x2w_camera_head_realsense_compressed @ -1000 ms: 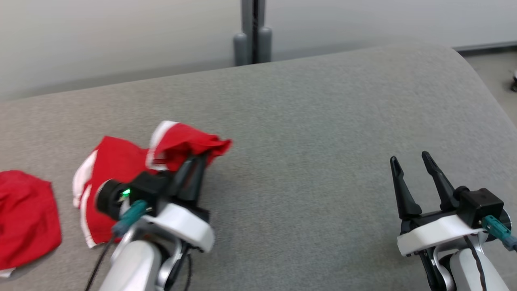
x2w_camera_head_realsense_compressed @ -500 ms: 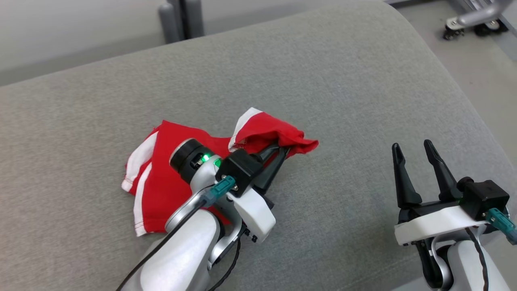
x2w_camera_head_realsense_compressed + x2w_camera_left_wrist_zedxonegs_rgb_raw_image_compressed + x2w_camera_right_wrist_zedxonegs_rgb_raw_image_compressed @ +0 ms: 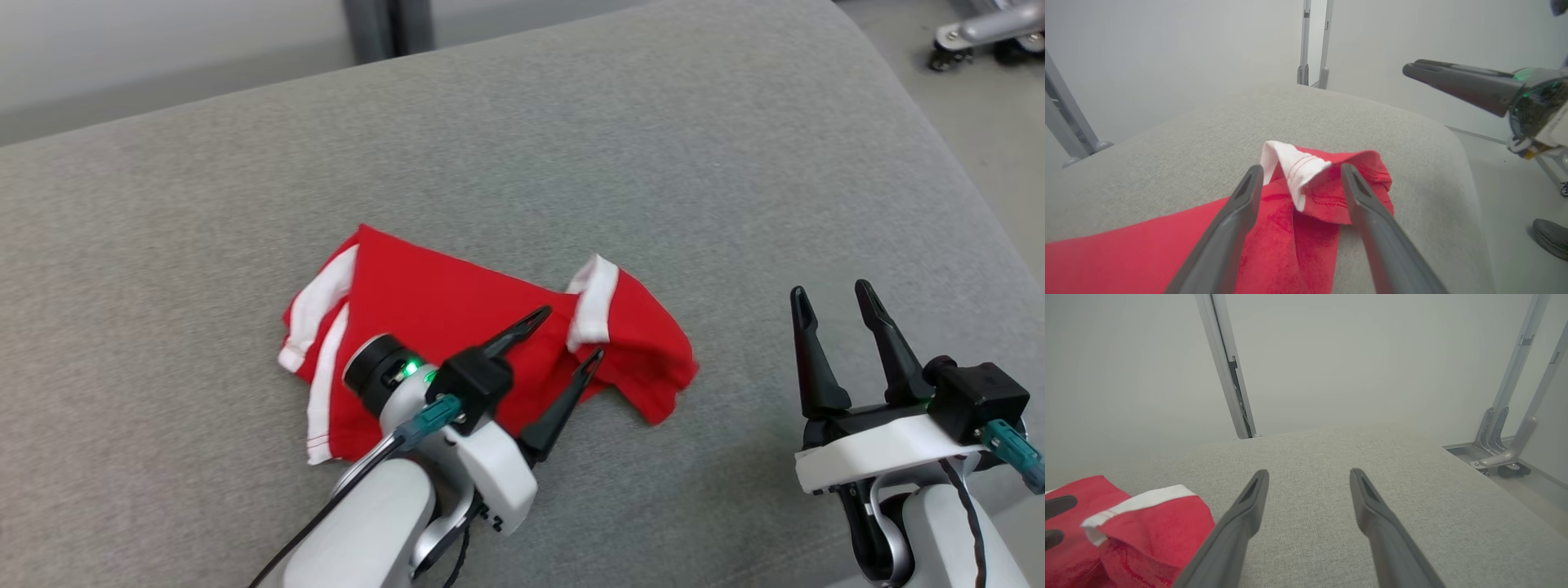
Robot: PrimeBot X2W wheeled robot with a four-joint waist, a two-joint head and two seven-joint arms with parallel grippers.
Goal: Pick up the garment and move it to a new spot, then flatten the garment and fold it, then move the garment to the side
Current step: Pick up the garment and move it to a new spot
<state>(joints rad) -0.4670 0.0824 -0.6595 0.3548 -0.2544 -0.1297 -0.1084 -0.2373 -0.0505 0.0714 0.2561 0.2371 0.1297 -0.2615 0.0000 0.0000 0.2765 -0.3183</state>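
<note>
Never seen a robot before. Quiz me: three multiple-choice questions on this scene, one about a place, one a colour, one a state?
1. Where does the garment lie? A) on the grey cushion B) on the floor C) in a basket
2. What colour is its trim? A) blue B) white C) yellow
3. How is the left gripper? A) shut on cloth B) open C) folded away
Answers: 1 A, it rests on the cushion; 2 B, white bands edge the red cloth; 3 B, its jaws stand apart, holding nothing.

You see your right hand (image 3: 1309, 473) spread wide over the grey surface (image 3: 1433, 506). The red garment (image 3: 1155, 528) lies crumpled at lower left.
</note>
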